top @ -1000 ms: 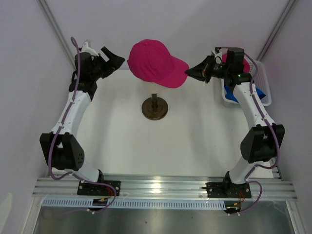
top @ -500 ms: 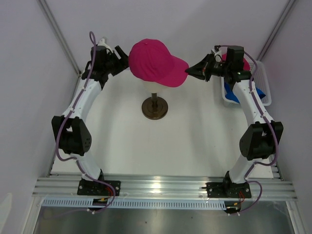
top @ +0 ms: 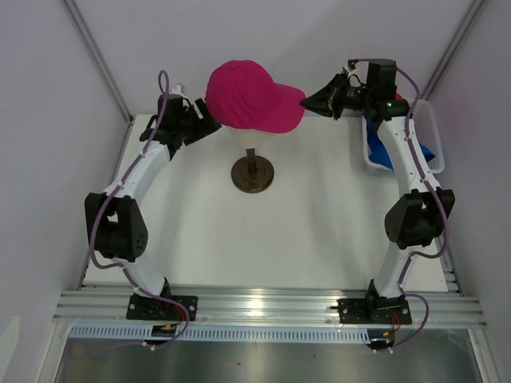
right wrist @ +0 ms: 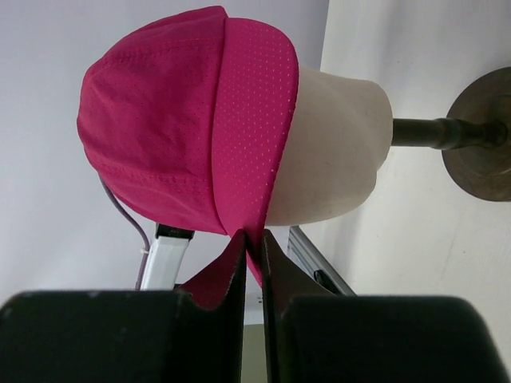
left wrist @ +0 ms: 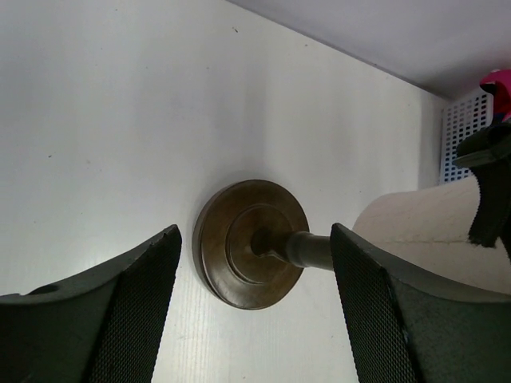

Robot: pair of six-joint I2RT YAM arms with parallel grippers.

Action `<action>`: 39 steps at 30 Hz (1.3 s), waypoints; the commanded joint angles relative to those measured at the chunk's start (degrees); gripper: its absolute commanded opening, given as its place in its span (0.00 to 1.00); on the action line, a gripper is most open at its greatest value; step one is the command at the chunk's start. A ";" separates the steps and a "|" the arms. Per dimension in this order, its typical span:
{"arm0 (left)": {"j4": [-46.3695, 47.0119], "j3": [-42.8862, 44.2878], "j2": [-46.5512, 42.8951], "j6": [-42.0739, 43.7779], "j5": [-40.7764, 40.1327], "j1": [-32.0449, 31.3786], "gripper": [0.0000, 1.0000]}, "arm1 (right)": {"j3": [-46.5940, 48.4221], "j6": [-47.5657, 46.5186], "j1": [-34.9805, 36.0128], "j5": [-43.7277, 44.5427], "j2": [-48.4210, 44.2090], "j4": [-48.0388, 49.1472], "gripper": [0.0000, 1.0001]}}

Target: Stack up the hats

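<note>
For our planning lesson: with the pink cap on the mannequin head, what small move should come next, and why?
Probably close the left gripper on the pink cap at its back edge: the right gripper pinches the brim while the left jaws stand open beside it.

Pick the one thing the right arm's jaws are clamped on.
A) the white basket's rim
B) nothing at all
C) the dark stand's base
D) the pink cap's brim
D: in the right wrist view the right arm's jaws are pinched together on the edge of the brim of the pink cap, which sits over the mannequin head.
</note>
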 commanded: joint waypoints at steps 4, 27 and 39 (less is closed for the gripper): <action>0.46 0.36 -6.89 0.07 2.16 5.16 0.79 | 5.79 -0.93 0.67 -0.66 3.15 -4.00 0.11; -1.54 11.87 0.75 0.14 17.58 6.23 0.78 | 9.05 -0.57 0.58 -0.58 4.03 -3.65 0.11; -9.55 12.14 3.92 4.28 7.20 4.56 0.72 | 12.47 0.92 1.02 -0.14 5.78 -2.50 0.16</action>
